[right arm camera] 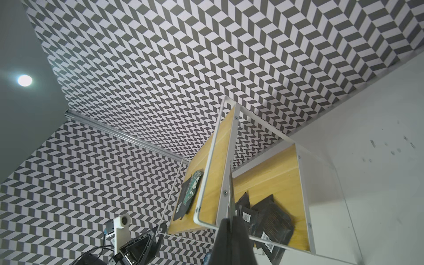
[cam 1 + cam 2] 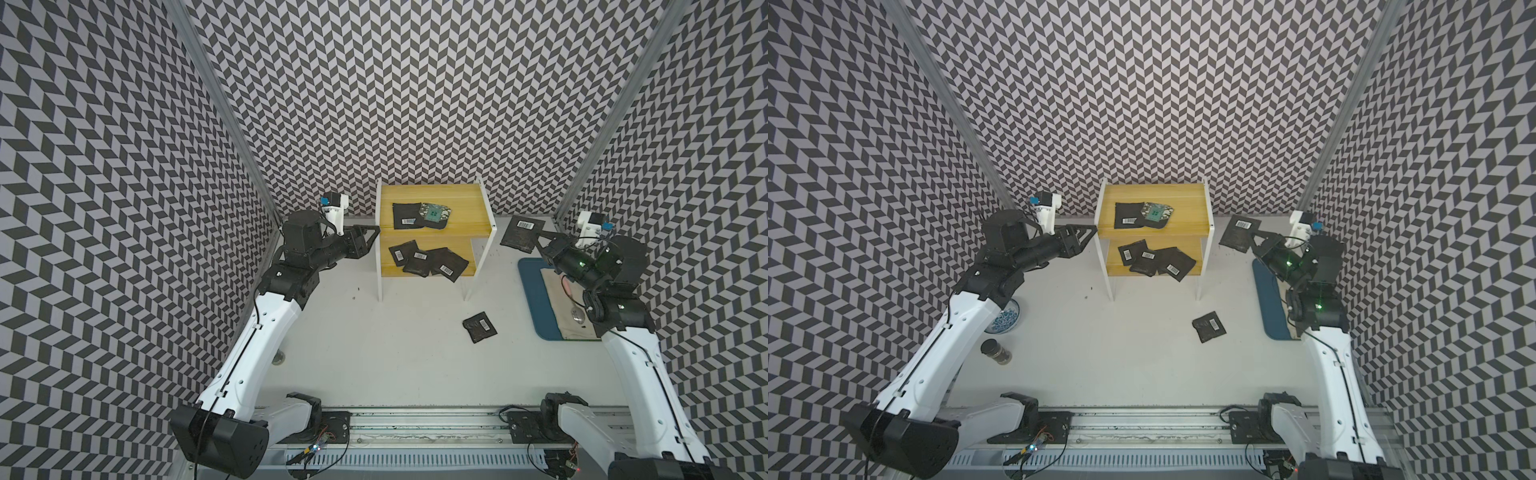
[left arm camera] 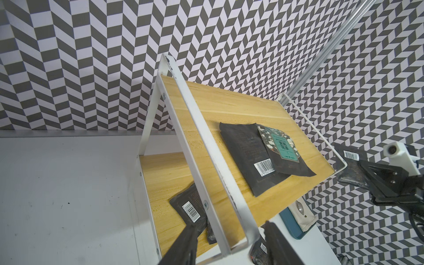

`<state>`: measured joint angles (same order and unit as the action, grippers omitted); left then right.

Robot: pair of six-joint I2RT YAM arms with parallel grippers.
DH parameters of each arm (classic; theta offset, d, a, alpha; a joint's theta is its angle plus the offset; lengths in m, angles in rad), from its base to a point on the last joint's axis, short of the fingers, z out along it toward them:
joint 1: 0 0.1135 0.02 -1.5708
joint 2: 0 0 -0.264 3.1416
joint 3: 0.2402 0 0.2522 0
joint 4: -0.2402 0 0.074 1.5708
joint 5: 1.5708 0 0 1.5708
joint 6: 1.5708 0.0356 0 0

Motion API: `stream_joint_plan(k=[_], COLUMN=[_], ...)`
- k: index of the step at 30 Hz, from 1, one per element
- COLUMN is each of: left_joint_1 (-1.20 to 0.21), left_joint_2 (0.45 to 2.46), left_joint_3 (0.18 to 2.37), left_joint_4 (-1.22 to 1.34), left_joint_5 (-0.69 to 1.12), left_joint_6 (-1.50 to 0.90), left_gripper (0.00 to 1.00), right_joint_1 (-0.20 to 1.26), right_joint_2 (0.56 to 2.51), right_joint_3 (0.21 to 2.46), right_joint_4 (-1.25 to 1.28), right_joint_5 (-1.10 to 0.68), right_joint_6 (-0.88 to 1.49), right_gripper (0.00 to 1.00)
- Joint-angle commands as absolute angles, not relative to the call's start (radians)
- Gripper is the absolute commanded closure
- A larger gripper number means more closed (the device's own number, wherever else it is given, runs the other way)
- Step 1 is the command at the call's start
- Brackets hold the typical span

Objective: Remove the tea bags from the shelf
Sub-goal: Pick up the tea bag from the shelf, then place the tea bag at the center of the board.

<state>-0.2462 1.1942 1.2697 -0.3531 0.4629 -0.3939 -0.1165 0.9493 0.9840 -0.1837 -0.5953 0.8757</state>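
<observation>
The shelf (image 2: 457, 199) stands at the back of the table, yellow boards in a white frame. Its upper board carries a black tea bag (image 2: 405, 216) and a green-patterned one (image 2: 434, 212). Four black tea bags (image 2: 419, 262) overlap on the lower board. Another tea bag (image 2: 480, 327) lies on the table in front. My left gripper (image 2: 374, 230) is open at the shelf's left edge, its fingers either side of the white frame rail (image 3: 206, 160). My right gripper (image 2: 540, 245) is shut on a black tea bag (image 2: 521, 235), held in the air right of the shelf.
A blue tray (image 2: 530, 291) with a beige cloth (image 2: 557, 299) and a spoon (image 2: 575, 311) lies under my right arm. A bowl of blue bits (image 2: 1007, 322) and a dark jar on its side (image 2: 996, 352) are beside my left arm.
</observation>
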Motion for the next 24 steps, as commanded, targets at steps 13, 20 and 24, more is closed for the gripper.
stream_joint_plan(k=[13, 20, 24], left_joint_1=[-0.239, -0.236, -0.236], left_joint_2=[1.161, 1.164, 1.166], left_joint_3=[1.225, 1.224, 1.223], left_joint_4=[-0.339, -0.335, -0.337], left_joint_5=[0.451, 0.457, 0.457], left_joint_6=[-0.382, -0.383, -0.382], left_gripper=[0.52, 0.52, 0.52], right_joint_1=[0.027, 0.313, 0.423], right_joint_2=[0.788, 0.788, 0.841], right_joint_3=[0.649, 0.461, 0.404], right_joint_4=[-0.297, -0.170, -0.084], right_joint_5=[-0.611, -0.485, -0.428], right_joint_6=[0.707, 0.776, 0.811], right_gripper=[1.00, 1.00, 1.00])
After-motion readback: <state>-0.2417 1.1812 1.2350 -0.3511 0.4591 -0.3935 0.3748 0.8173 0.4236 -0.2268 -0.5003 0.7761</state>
